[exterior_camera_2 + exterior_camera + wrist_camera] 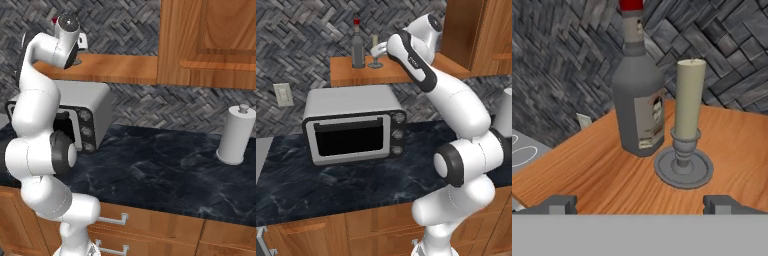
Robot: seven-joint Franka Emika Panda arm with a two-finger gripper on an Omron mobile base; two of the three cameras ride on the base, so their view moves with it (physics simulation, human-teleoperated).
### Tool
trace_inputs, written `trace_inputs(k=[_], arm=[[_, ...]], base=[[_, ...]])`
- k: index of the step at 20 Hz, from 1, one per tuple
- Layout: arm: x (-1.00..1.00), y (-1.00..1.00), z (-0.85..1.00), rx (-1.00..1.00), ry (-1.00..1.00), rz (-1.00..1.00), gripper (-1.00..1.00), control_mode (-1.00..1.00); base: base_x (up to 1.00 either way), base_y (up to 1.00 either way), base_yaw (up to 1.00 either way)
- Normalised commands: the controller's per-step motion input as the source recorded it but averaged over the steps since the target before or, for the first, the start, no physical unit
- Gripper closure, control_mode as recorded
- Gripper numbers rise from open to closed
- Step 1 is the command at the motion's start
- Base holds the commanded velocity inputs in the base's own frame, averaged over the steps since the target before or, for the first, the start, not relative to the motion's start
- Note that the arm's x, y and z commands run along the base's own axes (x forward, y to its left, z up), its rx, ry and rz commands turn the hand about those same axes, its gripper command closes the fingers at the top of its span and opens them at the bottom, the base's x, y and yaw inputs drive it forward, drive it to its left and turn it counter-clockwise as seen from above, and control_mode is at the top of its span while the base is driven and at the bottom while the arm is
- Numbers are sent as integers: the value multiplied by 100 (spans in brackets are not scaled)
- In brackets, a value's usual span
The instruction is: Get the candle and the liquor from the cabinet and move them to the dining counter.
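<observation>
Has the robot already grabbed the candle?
No. In the hand view the candle stands free on the cabinet shelf beside the liquor bottle, ahead of the open fingers.

1. The candle (689,97) looks matt, waxy cream; its holder is dull grey metal.
2. The bottle (638,107) is smooth grey glass with a paper label.
3. The shelf (612,175) is smooth orange-brown wood.
4. The counter (331,180) is glossy black marble.
</observation>
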Motion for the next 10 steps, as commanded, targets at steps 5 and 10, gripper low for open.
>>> trace_inputs(k=[5, 10], arm=[[21, 13, -3, 5, 0, 0, -100, -100], [21, 10, -1, 7, 0, 0, -100, -100]], base=[[0, 0, 0], [0, 0, 0]])
